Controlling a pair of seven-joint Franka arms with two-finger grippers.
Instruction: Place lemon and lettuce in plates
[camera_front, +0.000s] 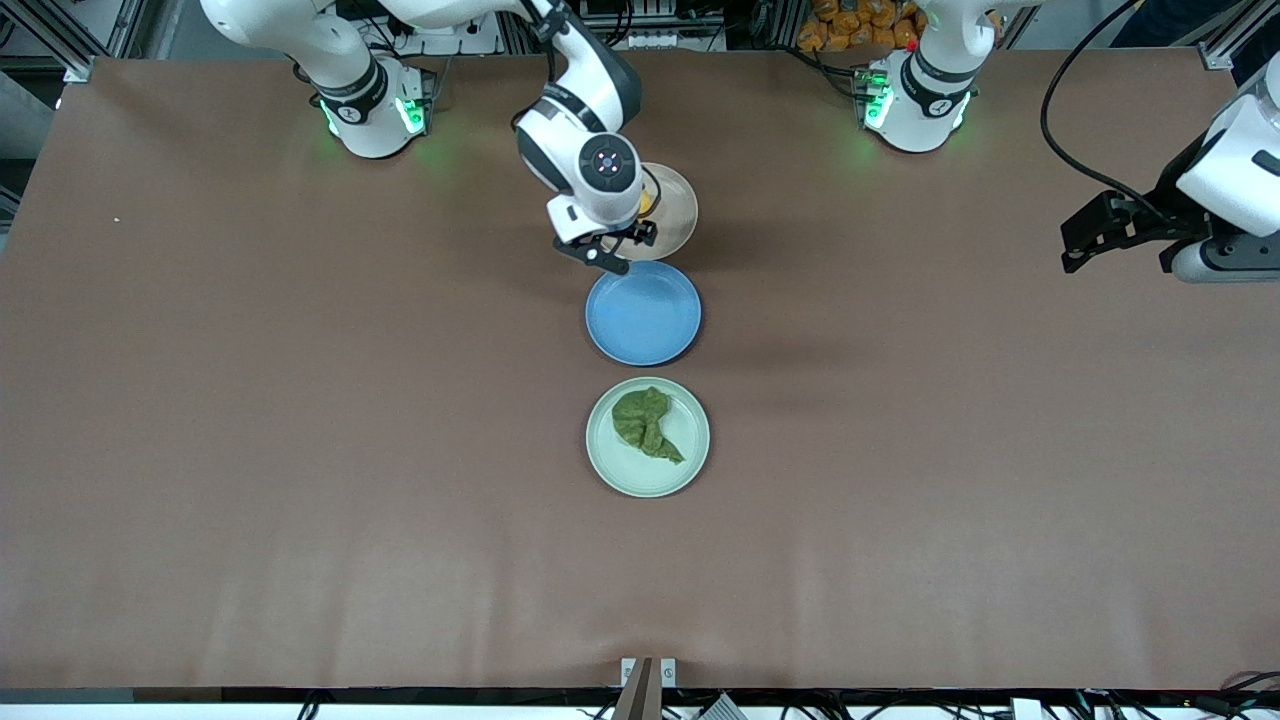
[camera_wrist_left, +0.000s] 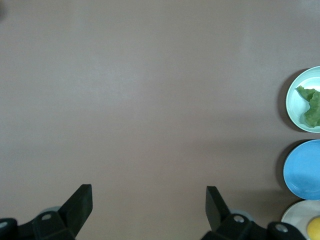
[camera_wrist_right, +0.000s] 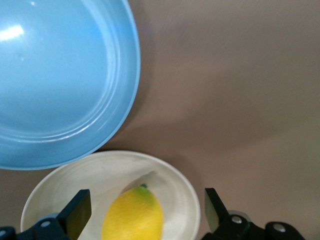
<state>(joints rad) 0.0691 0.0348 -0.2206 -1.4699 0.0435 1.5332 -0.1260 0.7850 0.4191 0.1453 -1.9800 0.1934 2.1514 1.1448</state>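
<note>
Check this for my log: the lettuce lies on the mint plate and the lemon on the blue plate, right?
Not quite. The lettuce is on the mint plate, but the lemon lies on the beige plate; the blue plate holds nothing, as the right wrist view shows.

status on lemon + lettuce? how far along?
Both look placed. The lettuce lies in the mint plate; the lemon lies in the beige plate. The right gripper hangs open over the lemon, not holding it. The left gripper waits open over bare table. Nothing left but retracting.
</note>
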